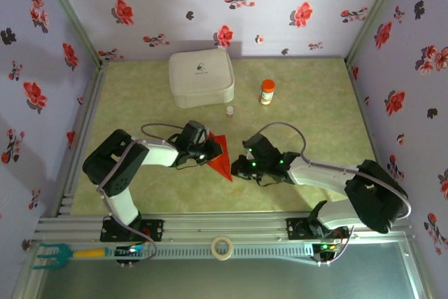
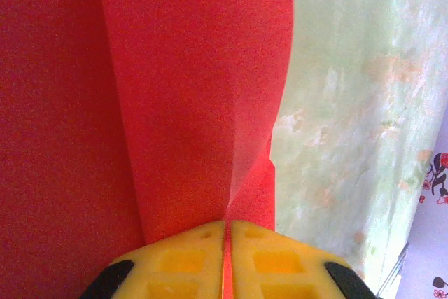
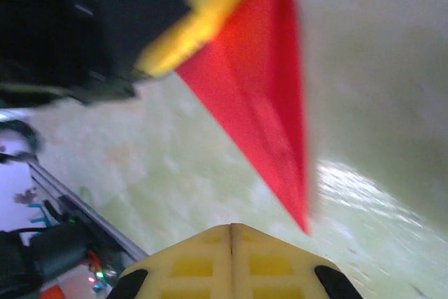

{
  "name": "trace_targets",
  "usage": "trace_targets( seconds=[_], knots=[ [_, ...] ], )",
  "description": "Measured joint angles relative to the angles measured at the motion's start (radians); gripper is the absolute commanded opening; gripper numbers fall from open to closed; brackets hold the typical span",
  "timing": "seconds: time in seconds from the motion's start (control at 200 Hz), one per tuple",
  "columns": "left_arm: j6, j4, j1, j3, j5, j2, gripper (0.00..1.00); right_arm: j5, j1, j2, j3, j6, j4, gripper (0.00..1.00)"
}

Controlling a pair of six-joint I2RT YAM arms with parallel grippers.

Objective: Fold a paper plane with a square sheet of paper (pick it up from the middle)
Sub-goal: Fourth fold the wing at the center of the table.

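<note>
While the desk lay under your two arms, your left pincer was clamped on the one red sheet of paper, whose creased long axis ran out ahead of it. Your right pincer, pressed together and empty, sat just short of the sheet's pointed tip.

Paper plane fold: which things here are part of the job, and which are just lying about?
Job: folded red paper, pinched in the left claw; right claw, shut, near its tip.
Lying about: white case, orange-capped bottle, small vial, tape roll.
</note>
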Motion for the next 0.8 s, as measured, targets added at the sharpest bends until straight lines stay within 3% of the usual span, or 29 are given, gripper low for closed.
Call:
trace_targets(
  seconds=[0.305, 0.6, 0.8],
  knots=[
    [0.0, 0.004, 0.0, -0.003, 0.0, -0.002, 0.12, 0.008, -0.009, 0.278, 0.179, -0.011, 0.011, 0.0],
    [0.0, 0.004, 0.0, -0.003, 0.0, -0.002, 0.12, 0.008, -0.03, 0.338, 0.175, -0.01, 0.034, 0.0],
    [0.0, 0.003, 0.0, -0.003, 0.001, -0.002, 0.13, -0.015, -0.047, 0.332, 0.077, 0.024, 0.175, 0.0]
  ],
)
